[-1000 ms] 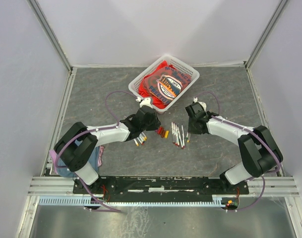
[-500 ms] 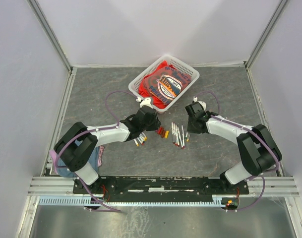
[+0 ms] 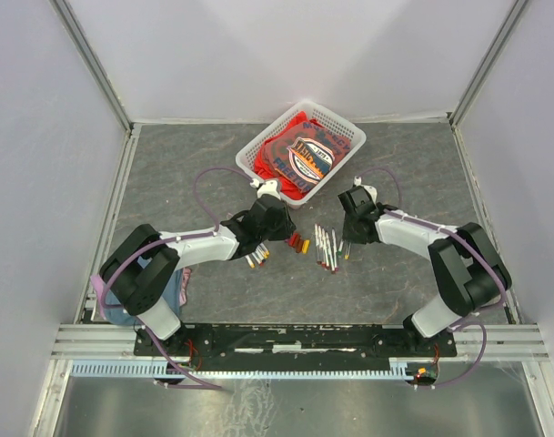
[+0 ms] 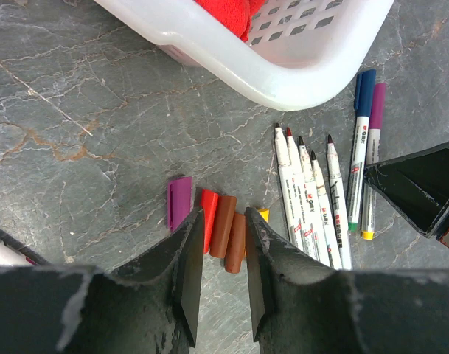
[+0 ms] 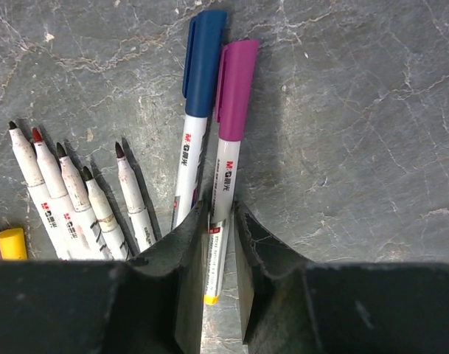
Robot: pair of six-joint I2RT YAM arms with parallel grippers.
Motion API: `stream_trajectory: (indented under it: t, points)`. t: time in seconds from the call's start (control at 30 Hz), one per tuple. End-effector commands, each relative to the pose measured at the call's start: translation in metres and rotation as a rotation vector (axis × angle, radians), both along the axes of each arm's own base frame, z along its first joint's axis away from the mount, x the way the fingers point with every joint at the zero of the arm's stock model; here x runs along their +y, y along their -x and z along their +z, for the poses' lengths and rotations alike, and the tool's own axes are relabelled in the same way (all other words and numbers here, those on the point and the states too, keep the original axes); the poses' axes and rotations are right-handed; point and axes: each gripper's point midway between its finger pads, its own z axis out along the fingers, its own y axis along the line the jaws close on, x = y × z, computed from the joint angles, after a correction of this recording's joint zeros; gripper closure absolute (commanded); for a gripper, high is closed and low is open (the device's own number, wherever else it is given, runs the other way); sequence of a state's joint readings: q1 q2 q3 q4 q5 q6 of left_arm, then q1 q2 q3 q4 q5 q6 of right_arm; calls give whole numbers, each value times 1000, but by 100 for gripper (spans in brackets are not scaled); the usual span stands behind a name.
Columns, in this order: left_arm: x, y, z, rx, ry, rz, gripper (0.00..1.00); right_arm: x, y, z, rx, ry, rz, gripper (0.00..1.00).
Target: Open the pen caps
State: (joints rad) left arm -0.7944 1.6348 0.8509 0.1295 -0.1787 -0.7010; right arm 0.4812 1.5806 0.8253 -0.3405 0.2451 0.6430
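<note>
Straddling: right tool (image 5: 219, 210) around thin white pen barrel (image 5: 225, 177); cannot tell if pinching.
Purple plastic pen cap (image 5: 235, 81): straight ahead, pointing away.

White plastic basket (image 3: 338, 118), far centre of grey stone-pattern table (image 3: 404, 173); holds red printed cloth (image 3: 275, 157). Blue cloth (image 3: 175, 284), near left edge.

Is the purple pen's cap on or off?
On. The purple cap covers the pen's tip, unlike the five bare-tipped pens lying left of it.
</note>
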Motion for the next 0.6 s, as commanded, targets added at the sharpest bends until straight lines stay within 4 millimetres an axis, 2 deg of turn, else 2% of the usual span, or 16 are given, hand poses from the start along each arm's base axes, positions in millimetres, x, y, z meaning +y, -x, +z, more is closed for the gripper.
stream_trajectory:
  t: [0.0,0.07,0.13,0.27,0.57]
  points:
    - [-8,-5,25,-72,42,-23,64,-6,5,-12,47,27,-16,73]
    - [-8,-5,26,-74,44,-24,64,-8,9,-15,61,32,-13,74]
    - [-8,-5,28,-75,50,-26,64,-7,12,-16,68,27,-6,80]
    - [-15,-3,34,-76,81,-48,63,-9,16,-10,50,15,-6,98]
    - [-42,7,55,-66,216,-152,58,-5,16,30,-43,-43,24,99]
